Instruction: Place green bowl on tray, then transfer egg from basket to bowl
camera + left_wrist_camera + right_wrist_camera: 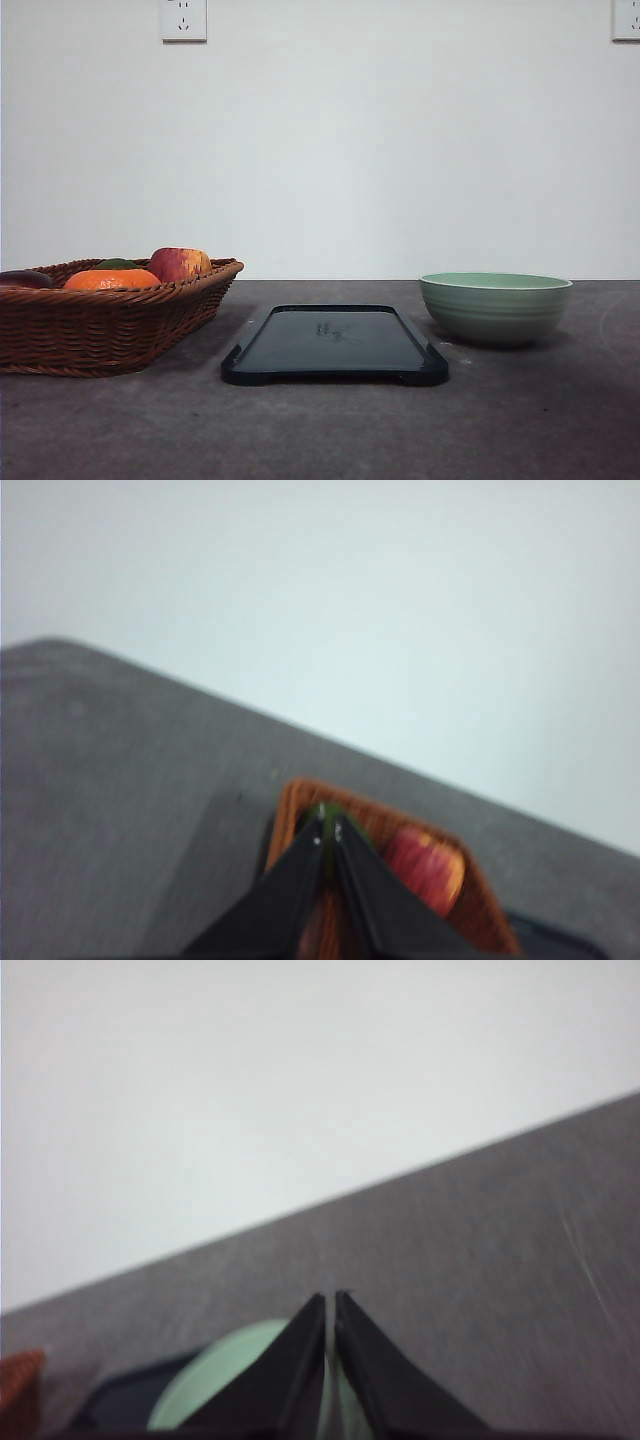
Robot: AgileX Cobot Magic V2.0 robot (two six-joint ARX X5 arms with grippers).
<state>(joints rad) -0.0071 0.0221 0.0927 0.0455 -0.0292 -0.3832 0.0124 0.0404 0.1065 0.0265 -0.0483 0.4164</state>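
In the front view the green bowl (pixel 495 308) stands on the table right of the dark tray (pixel 335 345), apart from it. The wicker basket (pixel 110 320) sits at the left. A dark reddish-brown rounded shape (pixel 22 279) at its far left looks like an eggplant, cut off by the frame edge. My left gripper (pixel 328 830) is shut and empty, hovering in front of the basket (pixel 290 810). My right gripper (pixel 330 1300) is shut on nothing, in front of the green bowl (pixel 225 1375), with the tray (pixel 120 1395) beyond it.
An orange fruit (pixel 112 279) and a red-yellow apple (pixel 180 264) lie in the basket; the apple (pixel 425 865) is also in the left wrist view. A white wall with sockets (pixel 183 20) stands behind the grey table (pixel 320 430). A basket corner (pixel 20 1380) appears in the right wrist view.
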